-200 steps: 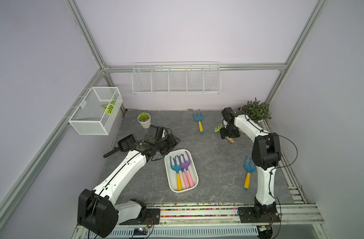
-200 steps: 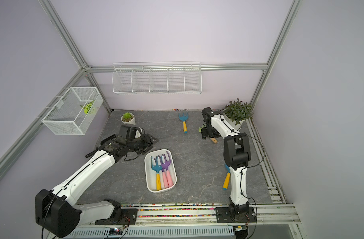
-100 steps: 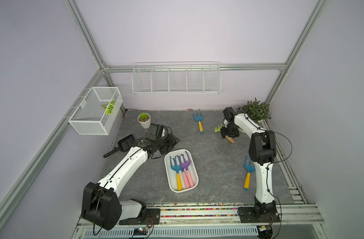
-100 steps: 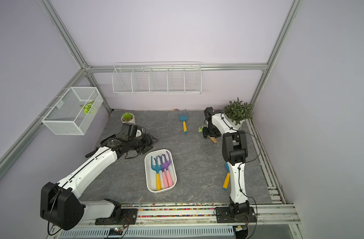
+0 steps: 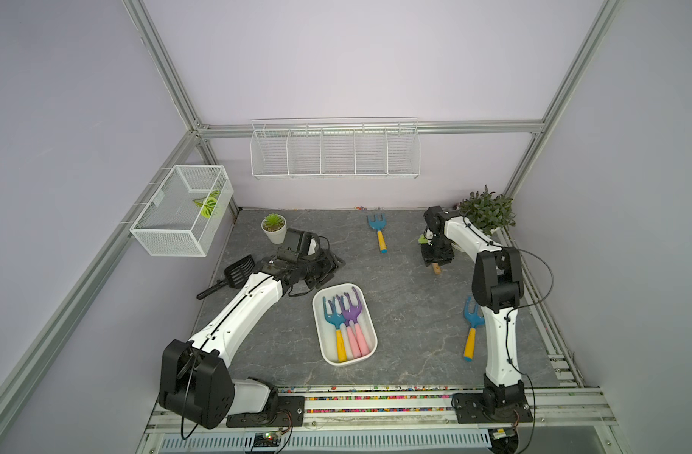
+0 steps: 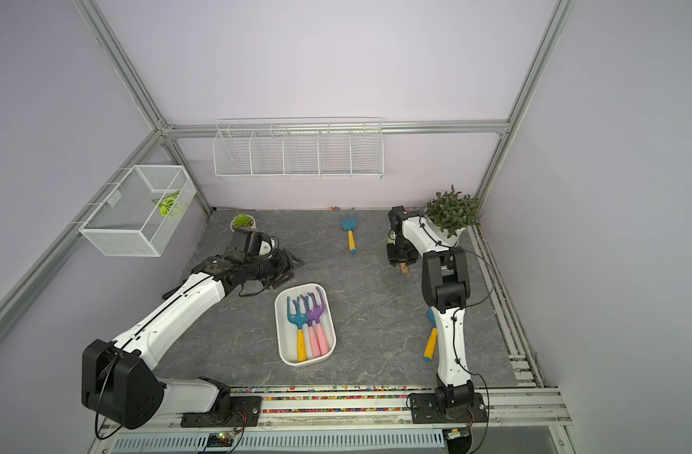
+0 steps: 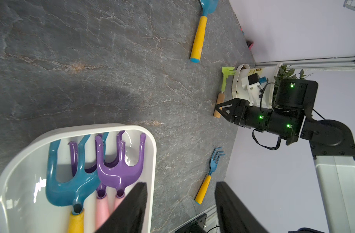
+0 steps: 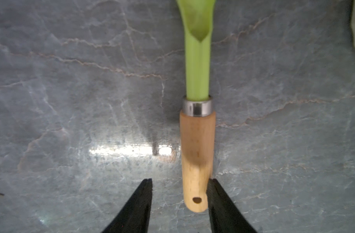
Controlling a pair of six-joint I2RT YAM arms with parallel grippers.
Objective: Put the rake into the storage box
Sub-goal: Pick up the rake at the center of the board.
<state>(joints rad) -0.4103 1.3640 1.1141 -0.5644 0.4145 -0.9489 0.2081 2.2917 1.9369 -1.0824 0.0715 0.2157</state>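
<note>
Near back-right plant (image 5: 487,206), R gripper (image 8: 180,180) straddles handle of green rake (image 8: 197,141), jaws spread; L gripper (image 7: 180,182) spread, empty.

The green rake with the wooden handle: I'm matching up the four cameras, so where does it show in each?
Top view: green rake back right, mostly hidden under the right gripper; its handle end pokes out.
Top view: rake, same spot.
Left wrist: rake in the distance, beside the white pot.
Right wrist: rake mid-picture, handle between the open jaws.
Shared landmark: the right gripper, at the handle in every view.
</note>
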